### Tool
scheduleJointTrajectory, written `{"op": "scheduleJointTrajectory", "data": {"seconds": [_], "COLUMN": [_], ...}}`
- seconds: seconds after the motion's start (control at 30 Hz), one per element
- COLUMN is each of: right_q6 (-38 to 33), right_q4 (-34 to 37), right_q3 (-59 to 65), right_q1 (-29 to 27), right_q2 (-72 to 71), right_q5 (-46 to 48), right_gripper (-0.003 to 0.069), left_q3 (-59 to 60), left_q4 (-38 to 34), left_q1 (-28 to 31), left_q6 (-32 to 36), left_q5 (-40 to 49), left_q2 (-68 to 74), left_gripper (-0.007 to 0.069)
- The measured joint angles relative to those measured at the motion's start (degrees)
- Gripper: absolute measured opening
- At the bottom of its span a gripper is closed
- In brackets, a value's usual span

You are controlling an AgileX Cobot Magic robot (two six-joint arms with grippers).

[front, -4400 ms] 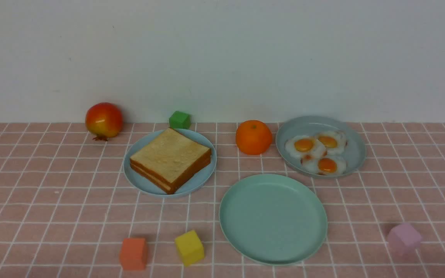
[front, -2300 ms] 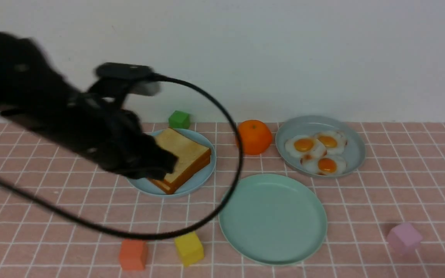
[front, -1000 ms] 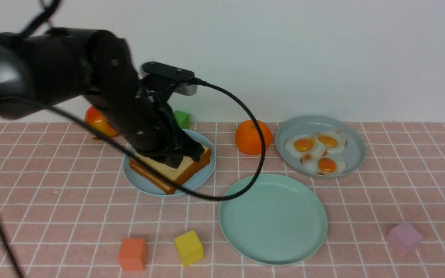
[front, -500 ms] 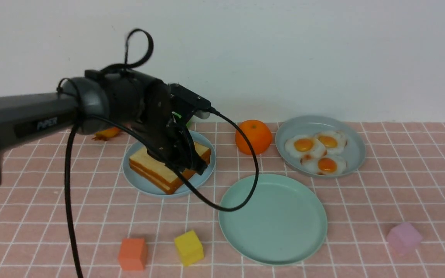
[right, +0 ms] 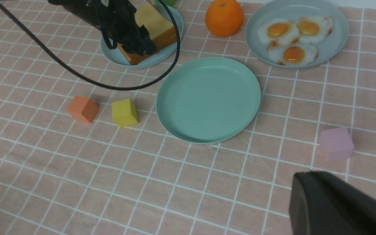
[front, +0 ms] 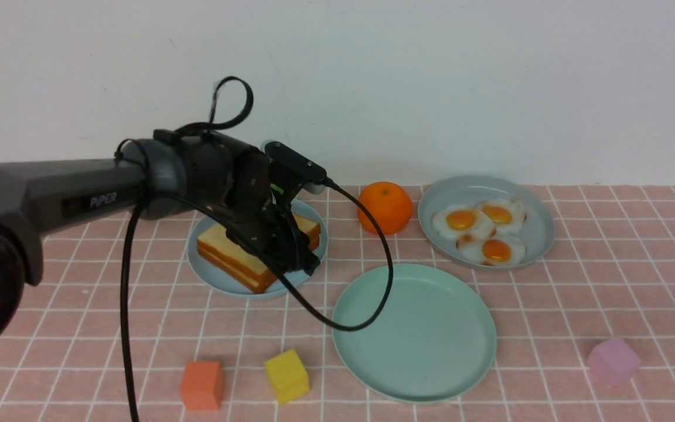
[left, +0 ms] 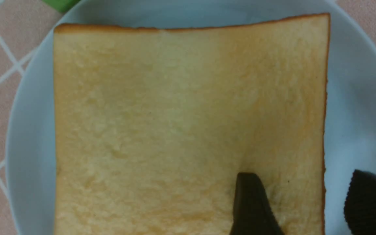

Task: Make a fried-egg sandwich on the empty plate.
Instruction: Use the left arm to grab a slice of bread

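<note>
Bright, even light; soft shadows; mild blur.

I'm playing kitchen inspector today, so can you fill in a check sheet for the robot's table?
Surface: pink checked tablecloth, flat.
Job's things: two stacked golden square toy toast slices on light sky-blue plate; three glossy fried eggs on grey-blue plate; round mint-green plastic plate empty.
Clutter: round orange fruit; orange cube; yellow cube; lilac cube.
Grippers: left gripper fingers open, straddling the toast's edge; right gripper shut.
Cables: black cable loops beside the mint plate.
Surroundings: white wall; nothing else seen.
</note>
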Motion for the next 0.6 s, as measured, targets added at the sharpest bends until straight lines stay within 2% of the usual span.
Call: {"op": "scheduleJointTrajectory", "data": {"seconds": [0.13,0.2,0.23,0.27,0.33,0.37,0.6], "right_q6": [-1.11,-1.3,-1.3,-1.36,-1.42,-1.42,-1.44], "right_q4": [0.0,0.0,0.0,0.0,0.0,0.0,0.0], "right_q3": [0.0,0.0,0.0,0.0,0.0,0.0,0.0], "right_q1": [0.0,0.0,0.0,0.0,0.0,0.0,0.0], "right_q2": [0.0,0.0,0.0,0.0,0.0,0.0,0.0], "right_q5": [0.05,0.05,0.05,0.05,0.05,0.17,0.23], "right_gripper": [0.0036,0.0038,0.0039,0.0041,0.004,0.0041,0.0048], "left_q3": [-0.31,-0.31,-0.31,-0.31,-0.31,-0.31,0.15], "left_q4": [1.23,1.57,1.61,1.75,1.8,1.8,1.63], "left_q1": [0.0,0.0,0.0,0.0,0.0,0.0,0.0], "left_q6": [0.0,0.0,0.0,0.0,0.01,0.05,0.05], "left_q5": [-0.28,-0.32,-0.32,-0.27,-0.15,0.14,2.91], "left_q2": [0.59,0.61,0.61,0.61,0.61,0.61,-3.46], "left_gripper": [0.0368,0.0318,0.0283,0.0205,0.0171,0.0128,0.0091]}}
